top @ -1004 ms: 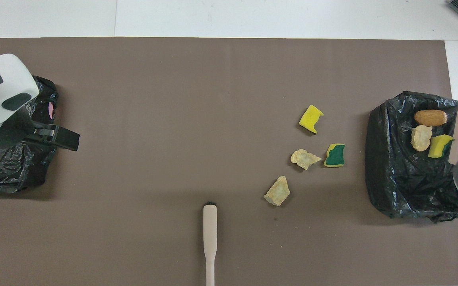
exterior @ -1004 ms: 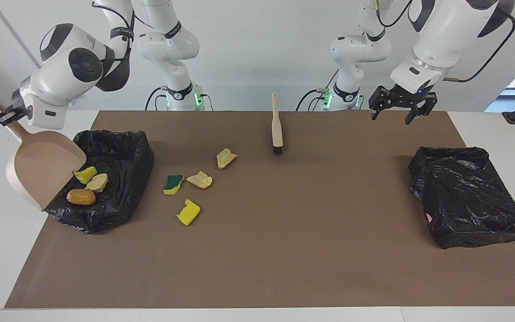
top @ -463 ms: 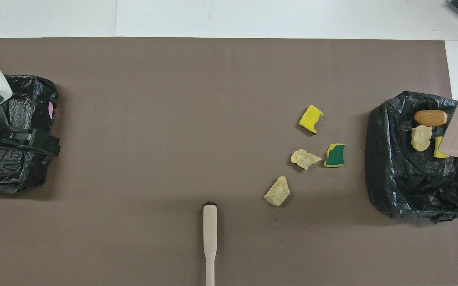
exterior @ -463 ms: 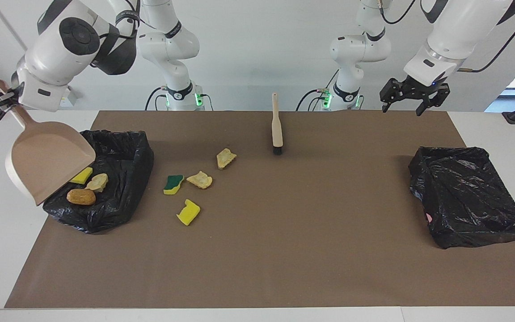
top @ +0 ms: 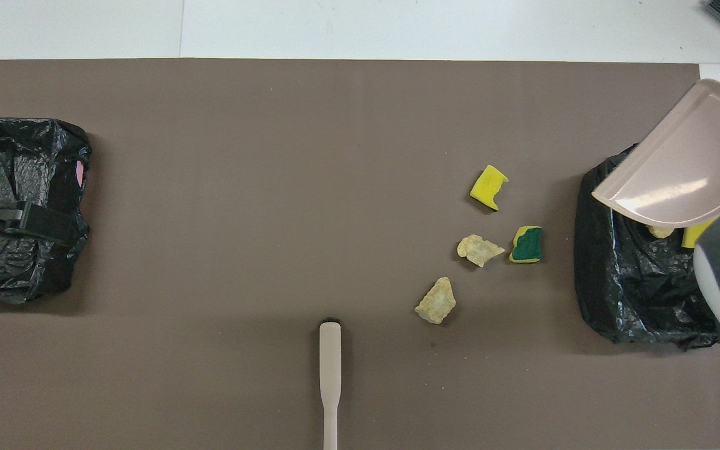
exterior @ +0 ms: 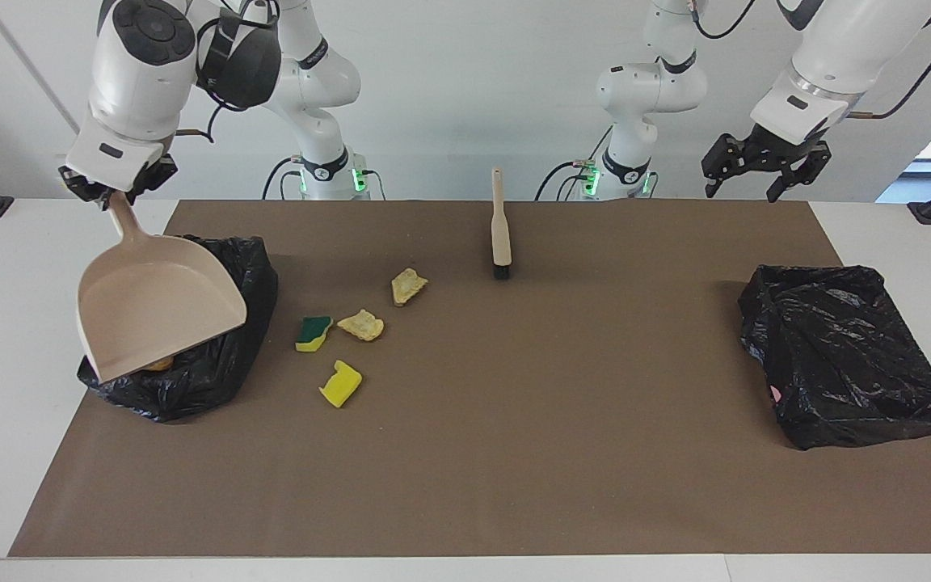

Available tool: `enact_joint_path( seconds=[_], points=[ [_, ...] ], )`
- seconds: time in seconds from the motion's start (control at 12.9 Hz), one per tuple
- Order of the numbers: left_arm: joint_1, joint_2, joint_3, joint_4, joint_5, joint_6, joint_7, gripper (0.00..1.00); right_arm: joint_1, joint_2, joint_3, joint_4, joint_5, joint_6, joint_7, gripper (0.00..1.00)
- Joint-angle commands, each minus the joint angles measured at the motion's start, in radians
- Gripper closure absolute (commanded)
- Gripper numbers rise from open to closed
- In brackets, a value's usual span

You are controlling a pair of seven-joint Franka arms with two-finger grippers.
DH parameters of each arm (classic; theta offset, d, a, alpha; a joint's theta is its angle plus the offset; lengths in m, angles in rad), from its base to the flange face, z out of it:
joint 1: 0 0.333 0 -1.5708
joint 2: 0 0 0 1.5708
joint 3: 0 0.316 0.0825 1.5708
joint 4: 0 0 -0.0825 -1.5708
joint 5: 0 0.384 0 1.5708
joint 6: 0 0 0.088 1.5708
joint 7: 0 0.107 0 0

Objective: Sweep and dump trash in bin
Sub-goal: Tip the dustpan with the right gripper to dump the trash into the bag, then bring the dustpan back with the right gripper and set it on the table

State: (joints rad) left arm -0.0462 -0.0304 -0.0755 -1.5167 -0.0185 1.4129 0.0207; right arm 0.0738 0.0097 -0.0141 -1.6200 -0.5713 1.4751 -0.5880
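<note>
Several scraps of trash lie on the brown mat beside the bin (exterior: pixel 223 364): a yellow sponge (exterior: pixel 340 383) (top: pixel 489 187), a green-topped sponge (exterior: pixel 313 333) (top: pixel 527 244) and two pale bread chunks (exterior: pixel 361 325) (exterior: pixel 408 285). My right gripper (exterior: pixel 114 196) is shut on the handle of the beige dustpan (exterior: pixel 154 311) (top: pixel 679 169). The pan hangs over the bin (top: pixel 635 294) and hides most of the scraps inside; a yellow sponge piece (top: pixel 694 234) peeks out. My left gripper (exterior: pixel 742 182) (top: pixel 35 222) hangs open and empty in the air.
The beige brush (exterior: pixel 500 226) (top: pixel 330 369) lies on the mat close to the robots, bristles pointing away from them. A second black-lined bin (exterior: pixel 845 356) (top: pixel 22 162) stands at the left arm's end of the table.
The right arm swung the dustpan round from tipped over the bin to level over it, covering the dumped scraps. The left gripper rose and drifted toward its own end of the table.
</note>
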Motion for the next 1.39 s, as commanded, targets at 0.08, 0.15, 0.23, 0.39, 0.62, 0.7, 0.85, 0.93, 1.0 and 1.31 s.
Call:
enact_joint_path(
  seconds=[0.08, 0.15, 0.23, 0.39, 0.62, 0.7, 0.85, 0.93, 1.0, 1.31],
  points=[
    [-0.003, -0.005, 0.003, 0.003, 0.017, -0.009, 0.002, 0.00, 0.107, 0.045, 0.029, 0.017, 0.141, -0.009, 0.299, 1.00],
    [-0.004, -0.005, 0.003, 0.003, 0.017, -0.009, 0.002, 0.00, 0.148, 0.068, 0.029, 0.020, 0.160, -0.004, 0.356, 1.00],
    [-0.003, -0.005, 0.003, 0.003, 0.017, -0.009, 0.002, 0.00, 0.173, 0.091, 0.029, 0.022, 0.206, 0.000, 0.403, 1.00],
    [-0.003, -0.005, 0.003, 0.003, 0.017, -0.009, 0.002, 0.00, 0.228, 0.150, 0.031, 0.045, 0.260, 0.028, 0.547, 1.00],
    [-0.003, -0.005, 0.003, 0.003, 0.017, -0.009, 0.002, 0.00, 0.316, 0.255, 0.032, 0.129, 0.376, 0.062, 0.816, 1.00],
    [-0.003, -0.005, 0.003, 0.003, 0.017, -0.009, 0.002, 0.00, 0.322, 0.286, 0.034, 0.152, 0.424, 0.066, 0.883, 1.00],
    [-0.003, -0.005, 0.003, 0.003, 0.017, -0.009, 0.002, 0.00, 0.397, 0.350, 0.036, 0.190, 0.436, 0.103, 1.050, 1.00],
    [-0.003, -0.005, 0.003, 0.003, 0.017, -0.009, 0.002, 0.00, 0.417, 0.384, 0.036, 0.219, 0.467, 0.114, 1.120, 1.00],
    [-0.003, -0.005, 0.003, 0.003, 0.017, -0.009, 0.002, 0.00, 0.440, 0.410, 0.036, 0.241, 0.520, 0.140, 1.178, 1.00],
    [-0.003, -0.005, 0.003, 0.003, 0.017, -0.009, 0.002, 0.00, 0.520, 0.483, 0.036, 0.244, 0.643, 0.328, 1.339, 1.00]
  ],
)
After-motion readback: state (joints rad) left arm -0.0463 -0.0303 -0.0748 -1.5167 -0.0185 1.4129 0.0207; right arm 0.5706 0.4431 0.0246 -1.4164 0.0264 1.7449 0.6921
